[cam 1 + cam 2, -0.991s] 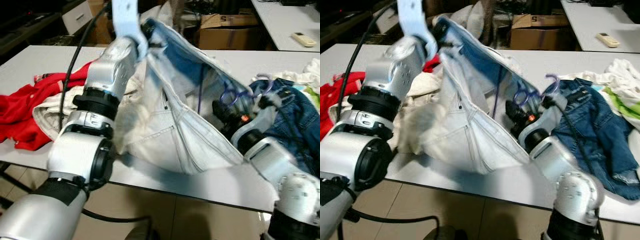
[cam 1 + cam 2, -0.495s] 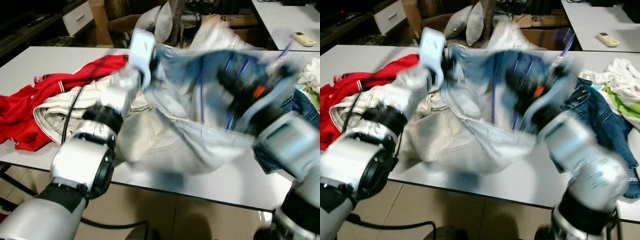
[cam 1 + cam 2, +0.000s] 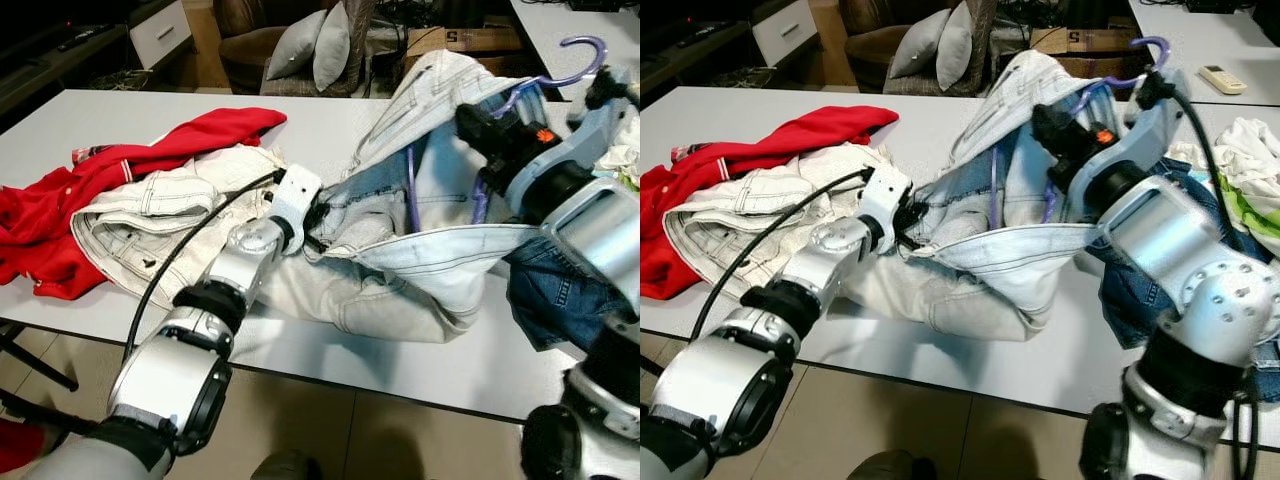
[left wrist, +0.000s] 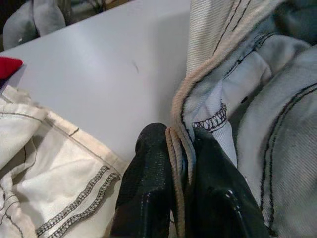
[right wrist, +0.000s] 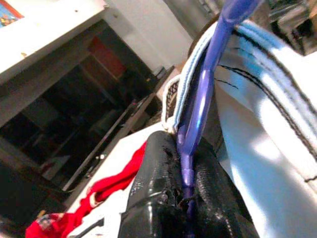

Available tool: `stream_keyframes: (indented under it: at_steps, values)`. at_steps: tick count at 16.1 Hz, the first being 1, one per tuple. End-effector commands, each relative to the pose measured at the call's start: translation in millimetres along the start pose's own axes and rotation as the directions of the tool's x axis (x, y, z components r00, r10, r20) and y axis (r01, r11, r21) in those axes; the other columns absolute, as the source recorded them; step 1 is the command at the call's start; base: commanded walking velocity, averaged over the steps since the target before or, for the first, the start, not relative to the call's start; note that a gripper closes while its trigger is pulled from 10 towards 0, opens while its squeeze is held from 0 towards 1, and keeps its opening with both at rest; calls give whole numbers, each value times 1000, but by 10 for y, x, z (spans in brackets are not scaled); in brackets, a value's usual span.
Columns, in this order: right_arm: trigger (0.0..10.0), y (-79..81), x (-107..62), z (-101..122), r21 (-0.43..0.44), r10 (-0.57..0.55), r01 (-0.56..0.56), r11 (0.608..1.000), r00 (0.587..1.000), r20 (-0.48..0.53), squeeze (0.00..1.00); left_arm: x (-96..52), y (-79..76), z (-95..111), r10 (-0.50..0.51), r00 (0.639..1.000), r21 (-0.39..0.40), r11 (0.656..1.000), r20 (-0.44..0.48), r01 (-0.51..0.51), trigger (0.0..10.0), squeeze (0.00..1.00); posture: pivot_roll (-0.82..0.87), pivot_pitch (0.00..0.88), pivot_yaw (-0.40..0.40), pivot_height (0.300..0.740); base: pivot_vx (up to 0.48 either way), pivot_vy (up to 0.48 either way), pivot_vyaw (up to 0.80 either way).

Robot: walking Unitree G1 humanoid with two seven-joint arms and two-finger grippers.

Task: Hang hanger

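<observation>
Purple plastic up high in the left eye view: the hanger [image 3: 560, 70] sits raised at the robot's right, its hook above the pale denim trousers [image 3: 430, 200] draped over it, with the right gripper [image 3: 490, 125] tucked in at the waist. Lower down, the left gripper [image 3: 312, 218] is on the trousers' edge just above the white table [image 3: 120, 110]. A red garment [image 3: 110, 170] and a cream one [image 3: 160, 215] lie to the left, jeans [image 3: 545, 295] to the right.

Right eye view, same layout, the trousers' hem trailing onto the table.

Left wrist view: 2 black fingers [image 4: 148, 198] pressed onto a folded seam of the trousers, pinching it tight.

Right wrist view: the fingers [image 5: 153, 188] clamp the purple hanger shaft, with fabric bunched right beside it.

Risk from here, by my read: if the left gripper keeps pulling on that seam while the right lifts, the trousers could drag off the hanger, or the thin shaft could twist in the grip.
</observation>
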State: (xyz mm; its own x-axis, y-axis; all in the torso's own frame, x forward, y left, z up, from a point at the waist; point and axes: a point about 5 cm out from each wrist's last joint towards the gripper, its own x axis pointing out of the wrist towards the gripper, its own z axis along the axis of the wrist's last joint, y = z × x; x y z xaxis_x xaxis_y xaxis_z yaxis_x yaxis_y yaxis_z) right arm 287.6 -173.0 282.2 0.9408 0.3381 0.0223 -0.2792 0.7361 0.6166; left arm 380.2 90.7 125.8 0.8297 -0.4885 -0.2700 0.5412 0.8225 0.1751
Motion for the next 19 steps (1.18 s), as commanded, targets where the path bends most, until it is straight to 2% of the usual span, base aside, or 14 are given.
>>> stream_keyframes:
  at_steps: [1, 3, 4, 6, 9, 11, 14, 15, 16, 17, 19]
  values:
    - [10000, 138, -121, 344, -40, 58, -52, 998, 985, 159, 0, -159, 101, -470, 27, 984, -34, 999, -175, -34, 863, 0, 42, 0, 91, 740, 0, 0, 0]
    - [10000, 105, -105, 375, -141, 17, 1, 990, 992, 123, 0, -202, 111, -517, 3, 986, -43, 999, -165, -10, 1020, 0, 41, 0, 91, 740, 0, 0, 0]
    - [10000, 92, -95, 396, -150, -3, 25, 988, 990, 142, 0, -230, 127, -506, -16, 990, -52, 999, -138, 9, 1608, 0, 41, 0, 90, 740, 0, 0, 0]
    - [10000, 120, -74, 472, -117, 8, 15, 993, 980, 197, 0, -283, 179, -484, -16, 994, -46, 999, -105, 11, 1765, 0, 45, 0, 89, 740, 0, 0, 356]
    - [10000, 320, -106, 646, -177, 133, -97, 979, 969, 208, 0, -461, 269, -442, -52, 997, -50, 998, -53, 49, 1137, 0, 46, 0, 97, 740, 0, 0, 800]
    - [10000, 405, -114, 711, -165, 182, -147, 975, 958, 220, 0, -582, 268, -464, -87, 995, -28, 996, -51, 86, 1294, 0, 54, 0, 99, 740, 0, 0, 800]
    - [10000, 603, -127, 928, -193, 293, -254, 948, 931, 217, 0, -899, 263, -558, -97, 993, -62, 994, -62, 94, 863, 0, 58, 0, 92, 740, 0, 0, 800]
    - [10000, 668, -118, 1031, -218, 331, -289, 932, 923, 195, 0, -1114, 256, -526, -119, 992, -92, 989, -37, 115, 1059, 0, 65, 0, 79, 740, 0, 0, 800]
    - [10000, 683, -117, 1051, -223, 340, -296, 929, 921, 192, 0, -1158, 254, -514, -127, 991, -95, 988, -31, 123, 1059, 0, 67, 1, 74, 740, 0, 0, 800]
    - [10000, 712, -119, 1090, -211, 360, -319, 924, 912, 195, 0, -1224, 256, -494, -136, 991, -109, 985, -18, 133, 1490, 0, 68, 2, 71, 740, 0, 0, 800]
    - [10000, 806, -111, 1209, -203, 414, -376, 904, 889, 196, 0, -1471, 307, -476, -137, 991, -158, 978, 0, 135, 1922, 0, 80, 2, 48, 740, 0, 0, 800]
